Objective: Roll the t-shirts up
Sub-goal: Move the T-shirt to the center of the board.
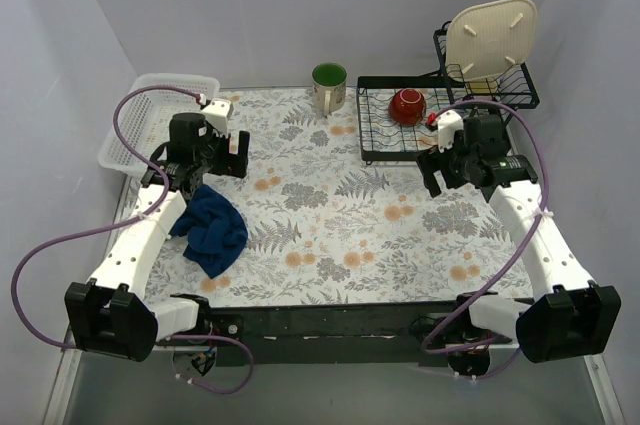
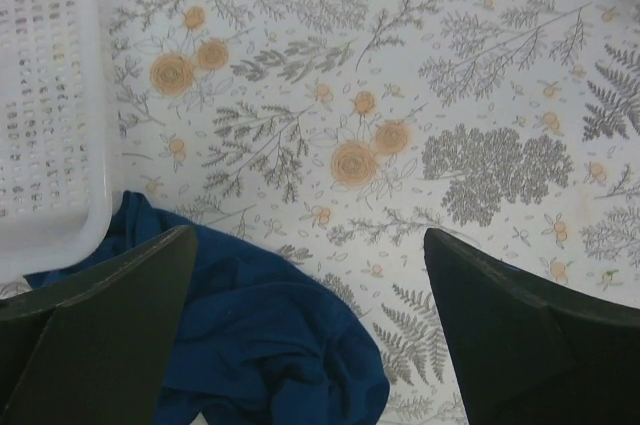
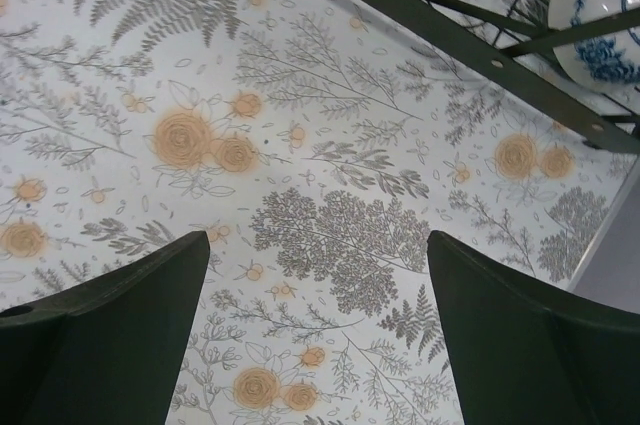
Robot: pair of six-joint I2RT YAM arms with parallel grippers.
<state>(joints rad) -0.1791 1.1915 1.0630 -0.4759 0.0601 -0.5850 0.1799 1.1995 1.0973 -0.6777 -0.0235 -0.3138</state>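
Observation:
The dark navy-blue t-shirt lies crumpled in a heap on the floral table, at the left near the front. My left gripper hovers over its far edge, open and empty. In the left wrist view the shirt fills the lower left between and under my wide-apart fingers. Its chest print is hidden in the folds. My right gripper is open and empty above bare tablecloth, far right of the shirt; its view shows only the cloth between its fingers.
A white plastic basket stands at the far left, close behind the shirt. A green mug sits at the back. A black wire dish rack holds a red bowl and a cream plate.

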